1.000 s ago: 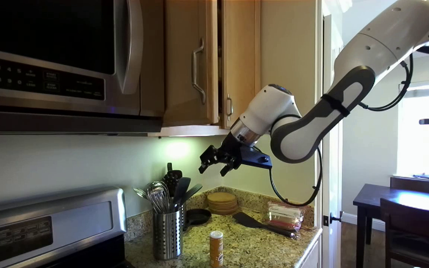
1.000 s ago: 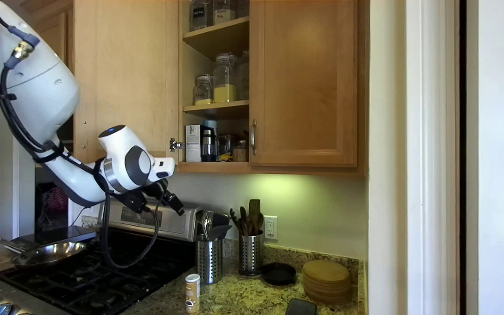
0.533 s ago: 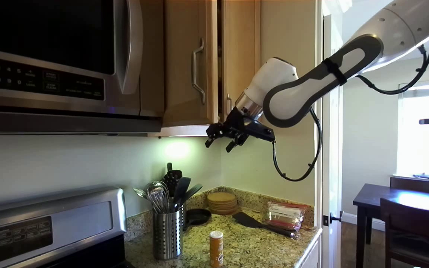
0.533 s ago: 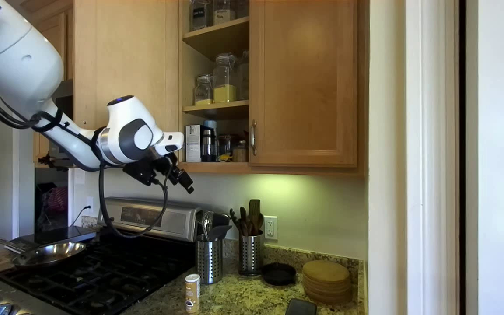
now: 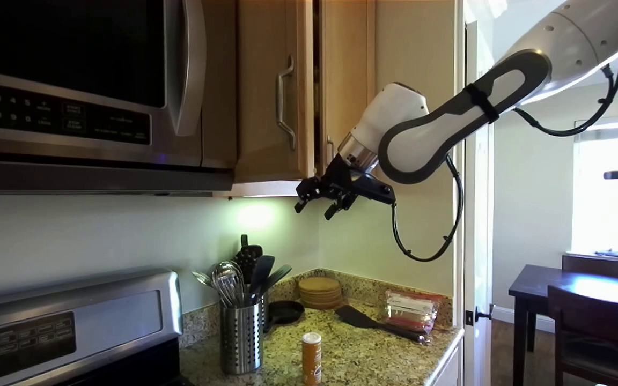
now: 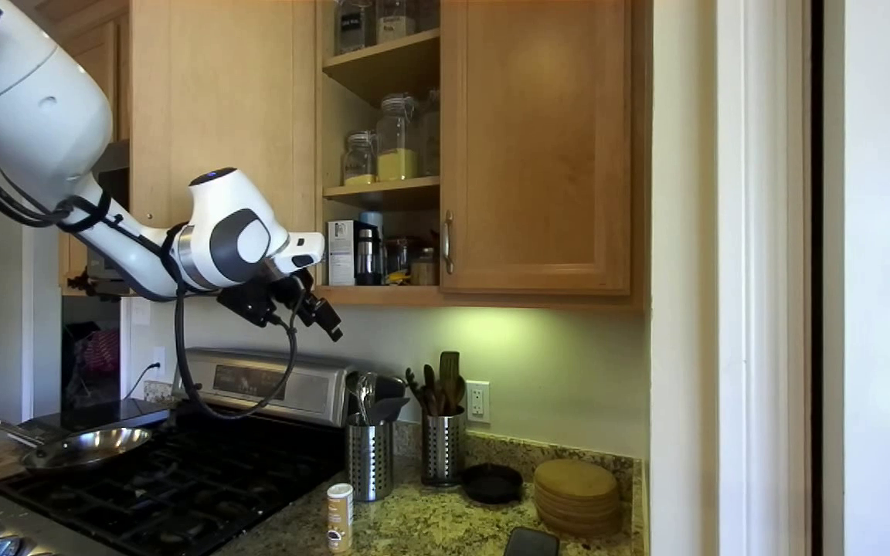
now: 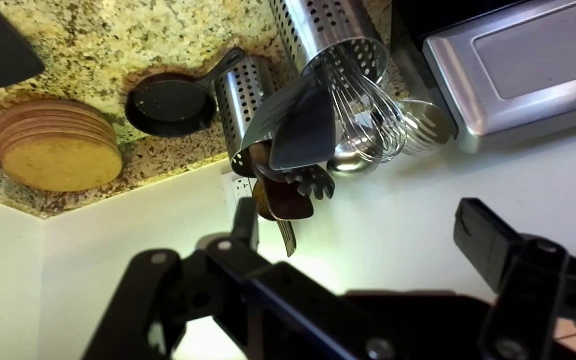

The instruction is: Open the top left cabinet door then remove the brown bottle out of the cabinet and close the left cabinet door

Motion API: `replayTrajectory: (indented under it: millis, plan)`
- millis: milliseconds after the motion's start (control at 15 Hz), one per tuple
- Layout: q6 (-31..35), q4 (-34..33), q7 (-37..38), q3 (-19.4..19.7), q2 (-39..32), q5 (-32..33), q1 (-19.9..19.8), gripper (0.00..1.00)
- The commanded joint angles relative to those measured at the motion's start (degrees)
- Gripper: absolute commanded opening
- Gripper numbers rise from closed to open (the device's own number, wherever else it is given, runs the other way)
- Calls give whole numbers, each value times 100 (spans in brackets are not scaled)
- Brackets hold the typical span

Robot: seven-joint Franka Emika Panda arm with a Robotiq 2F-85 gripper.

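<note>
Currently, brown bottle [image 6: 340, 519] stands upright on granite counter [image 5: 368, 364], near a perforated steel utensil holder [image 6: 370, 463]; top left cabinet door [image 6: 221, 108] hangs open, glass jars [image 6: 397, 143] visible inside the cabinet [image 6: 379, 296]; gripper [image 7: 363, 231] in midair, jaws spread apart.

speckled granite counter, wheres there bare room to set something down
Bare speckled granite shows between the amber-brown cylindrical bottle and the flat black spatula. The back is crowded: perforated steel utensil holders, round black skillet, stack of round tan discs.
</note>
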State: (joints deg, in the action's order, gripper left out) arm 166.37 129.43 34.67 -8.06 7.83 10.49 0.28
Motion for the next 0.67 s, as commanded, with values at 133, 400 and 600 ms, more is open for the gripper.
replayTrajectory:
  millis: [133,400,600]
  plan:
    - [-239,402,-1819,347,601,-1950,897,100]
    - [-881,652,-3120,630,1345,-2821,1259,100]
    - [-1230,875,-3449,713,1935,-2732,1142,100]
